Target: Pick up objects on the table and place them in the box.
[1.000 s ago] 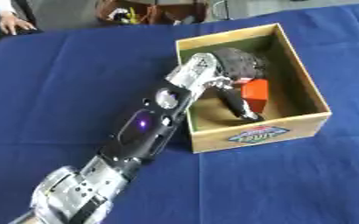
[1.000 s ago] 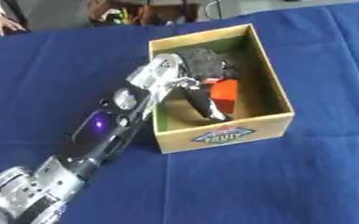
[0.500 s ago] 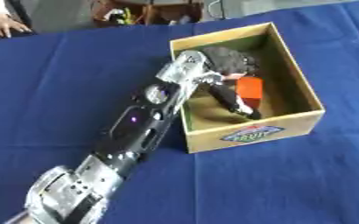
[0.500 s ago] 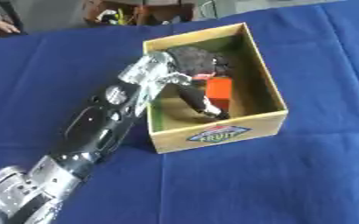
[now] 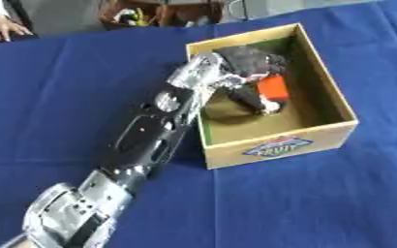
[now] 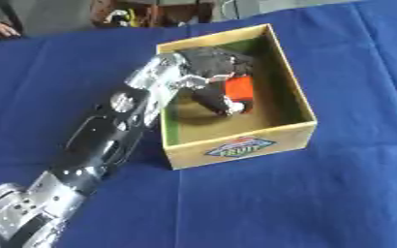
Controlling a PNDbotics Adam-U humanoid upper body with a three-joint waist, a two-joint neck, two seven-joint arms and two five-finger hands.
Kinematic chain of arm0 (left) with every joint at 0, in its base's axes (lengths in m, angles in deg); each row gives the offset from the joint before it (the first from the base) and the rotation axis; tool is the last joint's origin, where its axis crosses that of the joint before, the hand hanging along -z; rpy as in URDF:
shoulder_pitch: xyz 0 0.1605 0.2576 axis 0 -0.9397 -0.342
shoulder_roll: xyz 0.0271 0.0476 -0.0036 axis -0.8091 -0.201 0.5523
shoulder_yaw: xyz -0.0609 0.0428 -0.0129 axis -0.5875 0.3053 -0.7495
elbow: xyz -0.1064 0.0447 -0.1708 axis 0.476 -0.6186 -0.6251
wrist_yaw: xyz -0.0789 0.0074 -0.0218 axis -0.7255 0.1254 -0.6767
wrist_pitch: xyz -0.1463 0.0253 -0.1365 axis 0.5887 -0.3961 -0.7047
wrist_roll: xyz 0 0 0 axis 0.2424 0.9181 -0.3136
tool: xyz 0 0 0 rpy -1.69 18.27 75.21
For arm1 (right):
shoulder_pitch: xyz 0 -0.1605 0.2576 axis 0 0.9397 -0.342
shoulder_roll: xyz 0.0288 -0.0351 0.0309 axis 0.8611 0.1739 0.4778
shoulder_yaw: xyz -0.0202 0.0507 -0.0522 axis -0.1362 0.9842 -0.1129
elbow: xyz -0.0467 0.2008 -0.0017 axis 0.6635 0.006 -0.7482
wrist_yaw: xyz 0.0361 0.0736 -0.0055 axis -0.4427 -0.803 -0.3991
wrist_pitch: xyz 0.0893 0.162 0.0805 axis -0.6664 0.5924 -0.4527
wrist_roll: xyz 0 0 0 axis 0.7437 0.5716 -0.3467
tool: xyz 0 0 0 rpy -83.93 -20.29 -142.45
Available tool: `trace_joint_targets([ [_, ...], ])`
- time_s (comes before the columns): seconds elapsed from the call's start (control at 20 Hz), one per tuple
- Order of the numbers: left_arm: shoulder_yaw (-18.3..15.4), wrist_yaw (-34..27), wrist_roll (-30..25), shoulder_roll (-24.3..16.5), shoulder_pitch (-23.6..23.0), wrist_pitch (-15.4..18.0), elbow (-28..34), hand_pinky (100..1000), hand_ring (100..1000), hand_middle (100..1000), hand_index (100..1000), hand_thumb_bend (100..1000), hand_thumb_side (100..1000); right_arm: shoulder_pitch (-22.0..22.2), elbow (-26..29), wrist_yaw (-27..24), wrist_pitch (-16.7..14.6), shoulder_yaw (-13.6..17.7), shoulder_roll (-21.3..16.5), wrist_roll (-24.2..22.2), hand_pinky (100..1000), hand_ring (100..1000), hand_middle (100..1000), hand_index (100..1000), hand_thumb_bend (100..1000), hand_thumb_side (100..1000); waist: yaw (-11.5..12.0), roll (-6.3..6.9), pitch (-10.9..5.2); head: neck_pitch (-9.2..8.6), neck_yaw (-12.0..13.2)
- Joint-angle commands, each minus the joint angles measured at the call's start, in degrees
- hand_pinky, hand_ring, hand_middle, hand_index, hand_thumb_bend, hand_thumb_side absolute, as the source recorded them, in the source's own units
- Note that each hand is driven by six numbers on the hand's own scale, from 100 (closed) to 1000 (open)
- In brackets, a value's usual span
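Your left hand [image 5: 246, 72] reaches down inside the box [image 5: 331, 92], which sits on the blue tablecloth [image 5: 83, 77]. Its fingers are open beside 1 orange object [image 5: 274, 87], lying on the box floor near the middle.

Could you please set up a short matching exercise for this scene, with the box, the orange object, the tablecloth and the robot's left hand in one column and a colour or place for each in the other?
Things:
1. box
2. orange object
3. tablecloth
4. left hand

Descriptions:
A. dark blue, spread over the whole table
B. reaching over the box's left wall, down into the box
C. tan outside, green inside, with a label on its front wall
D. lying inside the box, right beside the hand

Pairs: 1-C, 2-D, 3-A, 4-B
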Motion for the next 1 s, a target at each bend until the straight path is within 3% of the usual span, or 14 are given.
trace_joint_targets([
  [0.05,-0.9,-4.6,-1.0,-2.8,1.2,-0.7,6.5,889,986,1000,1000,294,988,-0.1,0.8,-0.4,0.0,0.1,-0.3,0.0,819,966,701,942,100,992,0.2,-0.43,-1.4,0.2,-0.4],
  [0.35,-2.2,-17.1,-5.6,-7.1,-0.6,-3.6,20.2,865,963,997,1000,236,956,0.2,0.8,-0.4,-0.1,0.4,-0.3,0.4,819,966,701,942,100,990,1.0,-0.91,-1.62,0.34,-1.1],
  [0.65,-5.9,-25.8,-5.9,-11.3,-4.3,-10.6,33.8,825,931,960,1000,204,888,0.4,0.8,-0.5,-0.4,0.7,-0.2,0.8,819,964,702,941,100,987,2.0,-1.77,-1.69,0.29,-1.8],
  [0.8,-8.0,-29.6,-3.3,-13.4,-7.4,-14.8,39.6,791,903,927,1000,147,891,0.5,0.8,-0.5,-0.6,1.0,-0.2,1.1,819,964,702,940,100,986,2.6,-2.09,-1.69,0.42,-2.4],
  [1.0,-10.2,-38.5,5.1,-16.4,-13.5,-21.0,46.7,719,856,883,1000,100,931,0.4,0.8,-0.6,-1.3,1.5,-0.4,2.0,819,961,703,938,100,982,3.5,-2.58,-1.68,1.02,-2.7],
])
